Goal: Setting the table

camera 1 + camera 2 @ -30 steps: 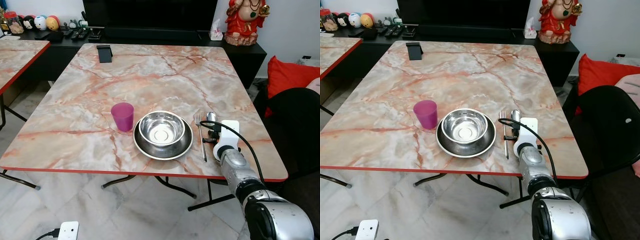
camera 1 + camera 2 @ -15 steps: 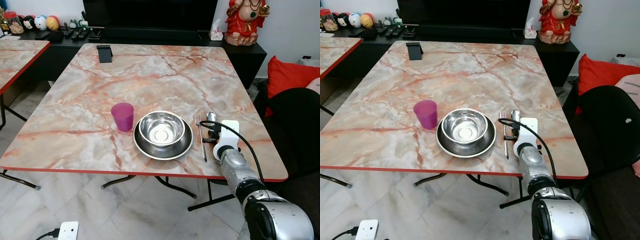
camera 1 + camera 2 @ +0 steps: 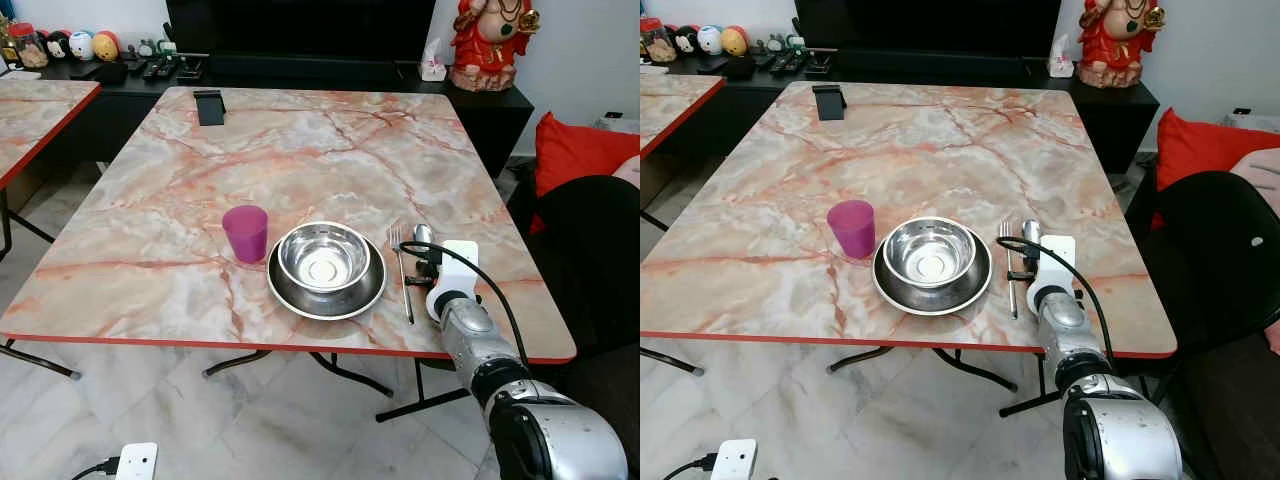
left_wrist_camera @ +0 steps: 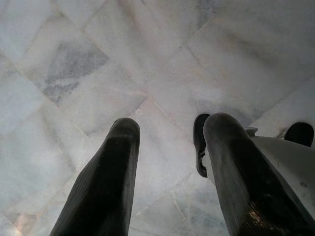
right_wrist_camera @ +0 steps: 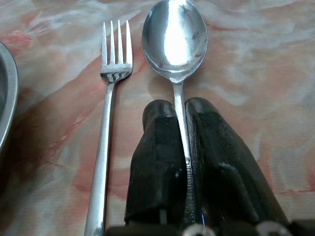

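Pinching spoon [image 5: 174, 39], right gripper [image 5: 181, 110]

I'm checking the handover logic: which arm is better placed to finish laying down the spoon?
Right. The right pincer is closed on the spoon handle, on the table beside the fork. The left pincer hangs open over the floor.

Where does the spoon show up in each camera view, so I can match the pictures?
Left eye view: the spoon lies on the table just right of the fork, at the right gripper.
Right eye view: same place, its bowl beside the fork's prongs.
Left wrist view: not in it; floor tiles under the left gripper.
Right wrist view: handle between the shut fingers, bowl beyond them.
Shared landmark: the fork.
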